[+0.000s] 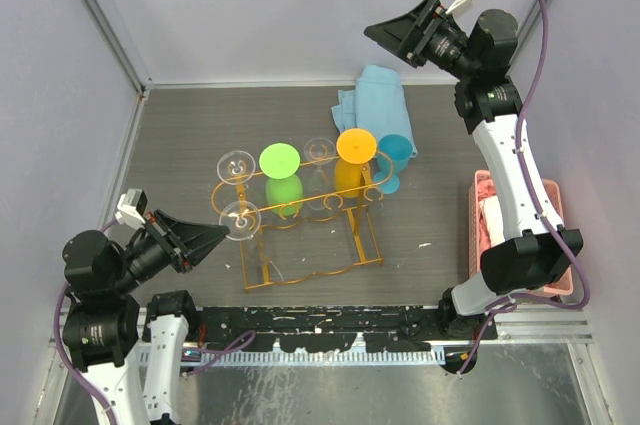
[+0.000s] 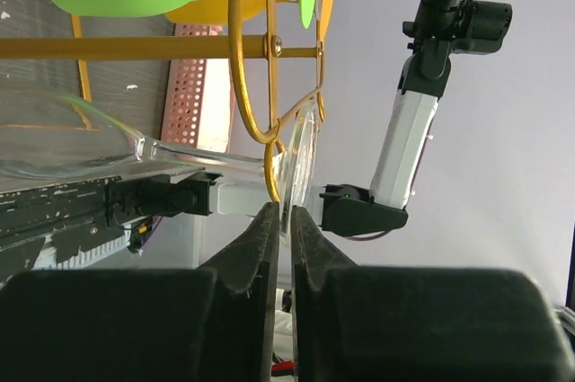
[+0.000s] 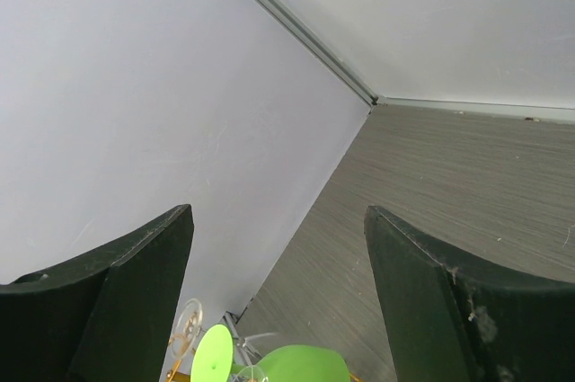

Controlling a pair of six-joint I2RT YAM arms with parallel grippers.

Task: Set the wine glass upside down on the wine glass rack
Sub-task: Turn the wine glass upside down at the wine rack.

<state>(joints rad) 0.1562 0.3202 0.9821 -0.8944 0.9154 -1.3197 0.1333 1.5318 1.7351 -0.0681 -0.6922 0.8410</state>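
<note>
Wrist and top views show left end effector point(image 2: 285, 213) pinching wine glass point(image 2: 302, 159); right end effector point(image 3: 278, 220) gapes empty.

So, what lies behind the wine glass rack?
A crumpled blue cloth lies behind the wine glass rack, with a blue glass beside it. Anything under the cloth is covered.

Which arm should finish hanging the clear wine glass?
Left: its jaws grip the clear wine glass by the foot at the wine glass rack; the right jaws hang open, far back.
</note>
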